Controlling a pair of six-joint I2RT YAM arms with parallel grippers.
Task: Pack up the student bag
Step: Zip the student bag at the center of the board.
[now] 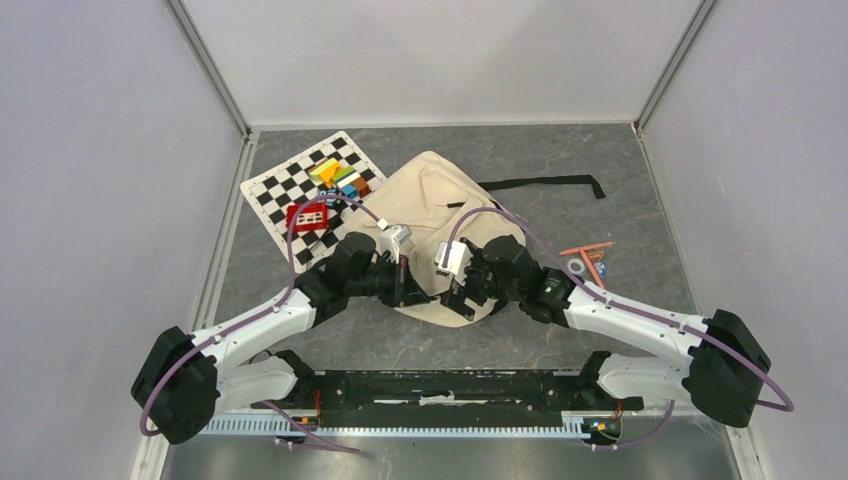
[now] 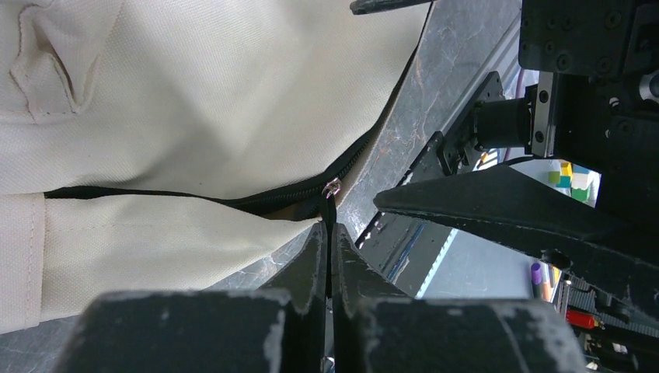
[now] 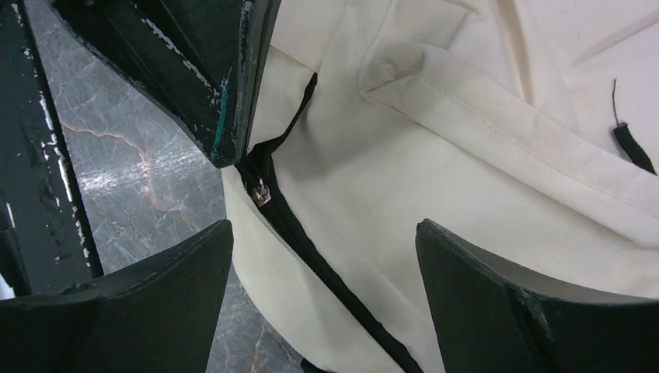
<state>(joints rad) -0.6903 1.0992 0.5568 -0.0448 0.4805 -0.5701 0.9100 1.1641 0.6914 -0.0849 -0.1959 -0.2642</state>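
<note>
**Left pinches, right gapes**

The cream student bag lies mid-table. The left gripper is closed on the black zipper pull at the bag's near edge; the right gripper hangs spread wide over the same zipper

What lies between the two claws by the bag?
The student bag's black zipper and its metal slider lie between the left gripper, shut on the zipper pull, and the open right gripper; the right wrist view shows it.
</note>
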